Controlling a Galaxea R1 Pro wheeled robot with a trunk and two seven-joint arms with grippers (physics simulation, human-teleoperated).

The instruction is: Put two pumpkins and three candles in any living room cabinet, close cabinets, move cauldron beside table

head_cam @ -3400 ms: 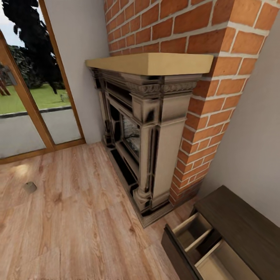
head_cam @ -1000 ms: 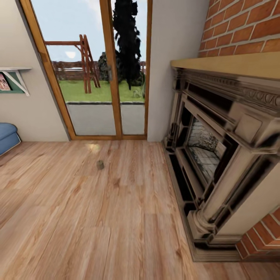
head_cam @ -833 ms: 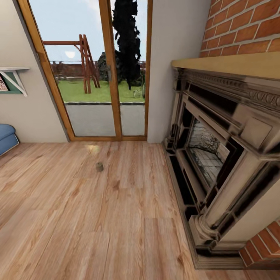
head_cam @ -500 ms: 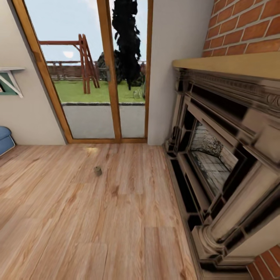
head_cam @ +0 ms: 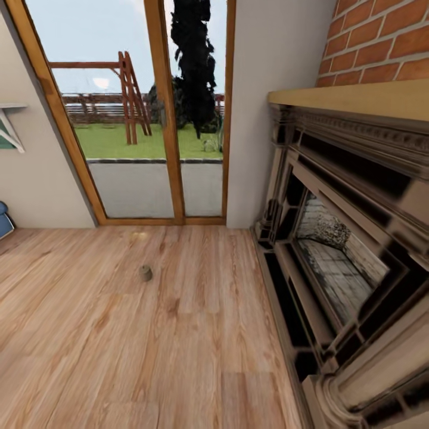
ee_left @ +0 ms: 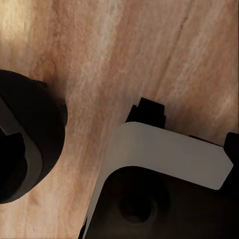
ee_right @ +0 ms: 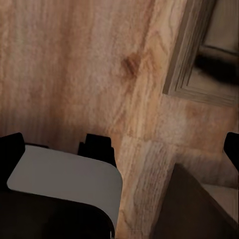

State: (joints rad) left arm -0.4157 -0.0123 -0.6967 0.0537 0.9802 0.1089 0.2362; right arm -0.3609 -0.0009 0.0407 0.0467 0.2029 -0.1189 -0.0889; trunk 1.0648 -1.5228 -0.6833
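Note:
One stubby beige-grey candle (head_cam: 145, 273) stands alone on the wooden floor, a little in front of the glass door. In the right wrist view my right gripper (ee_right: 119, 149) is open, its dark fingertips (ee_right: 11, 149) far apart at the picture's edges over bare floor, with nothing held. In the left wrist view my left gripper (ee_left: 119, 149) looks just as wide, with one fingertip (ee_left: 233, 147) at the edge and the other lost against a dark round part of my base. Pumpkins, cauldron and glass table are out of view.
The ornate beige-and-black fireplace (head_cam: 345, 238) runs along the right under a brick chimney (head_cam: 387, 42). A wood-framed glass door (head_cam: 137, 119) closes the far wall. A blue seat edge (head_cam: 3, 217) shows at far left. Open floor (head_cam: 149, 357) lies between me and the candle.
The view has swung left, away from the dark cabinet with its open drawers, and then crept forward. The candle now sits lower in the picture, and the blue seat has slid almost out.

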